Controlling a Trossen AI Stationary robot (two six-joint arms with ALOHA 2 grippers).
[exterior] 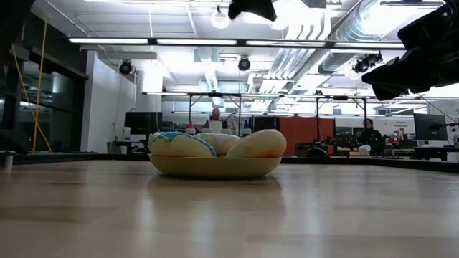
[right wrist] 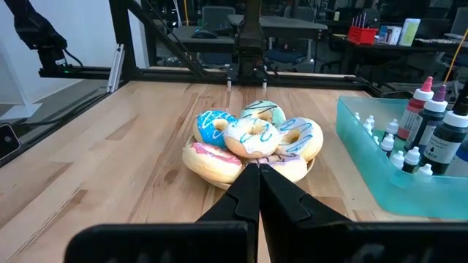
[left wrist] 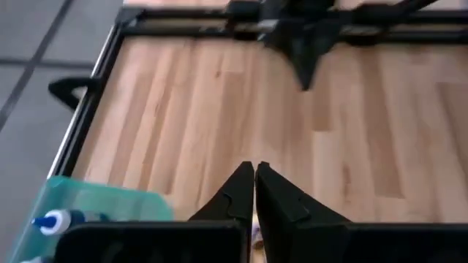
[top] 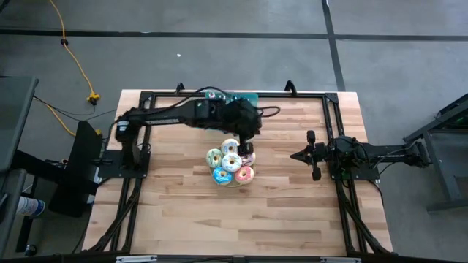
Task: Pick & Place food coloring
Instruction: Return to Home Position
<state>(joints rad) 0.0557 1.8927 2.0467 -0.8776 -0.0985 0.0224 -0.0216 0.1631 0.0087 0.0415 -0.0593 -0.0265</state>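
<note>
Nearest, the right gripper (right wrist: 257,179) is seen with fingers pressed together, aimed at the bowl of donuts (exterior: 215,167).
Above the bowl the left gripper (left wrist: 254,179) is held, fingers likewise together; beside the bowl, the food coloring bottles (right wrist: 412,156) are stood inside the teal tray (right wrist: 373,179).

Donuts (top: 230,164) lie in a bowl (exterior: 215,167) mid-table; food coloring bottles (right wrist: 441,146) stand in the tray (right wrist: 431,197) nearby.

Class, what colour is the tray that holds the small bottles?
The tray is translucent teal; the right wrist view shows it best.
</note>
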